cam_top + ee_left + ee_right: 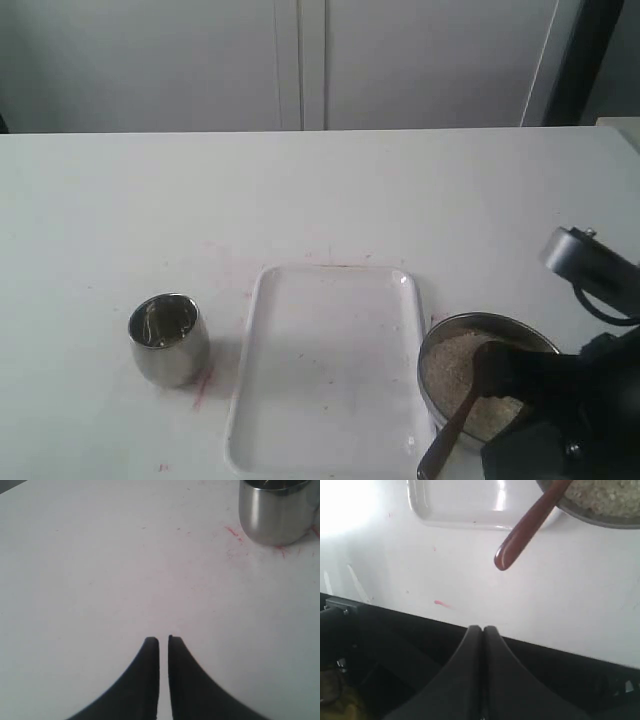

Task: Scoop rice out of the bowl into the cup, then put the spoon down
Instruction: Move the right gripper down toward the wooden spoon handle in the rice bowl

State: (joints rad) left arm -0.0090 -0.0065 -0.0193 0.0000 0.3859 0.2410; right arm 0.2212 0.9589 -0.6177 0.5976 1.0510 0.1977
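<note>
The steel cup (168,340) stands at the left of the table, and its lower wall (277,512) shows in the left wrist view. At the right, the wide steel bowl (470,320) holds rice (450,365). The wooden spoon (450,430) rests in the bowl with its handle (520,535) sticking out over the rim (592,519) toward the table's front edge. My right gripper (482,628) is shut and empty, hanging over that front edge a short way from the handle's end. My left gripper (163,639) is slightly open and empty above bare table, well short of the cup.
A white rectangular tray (330,370) lies between the cup and the bowl, its near corner (465,505) close to the spoon handle. The black right arm (570,400) covers part of the bowl's right side. Faint red marks dot the table (232,532) around the cup.
</note>
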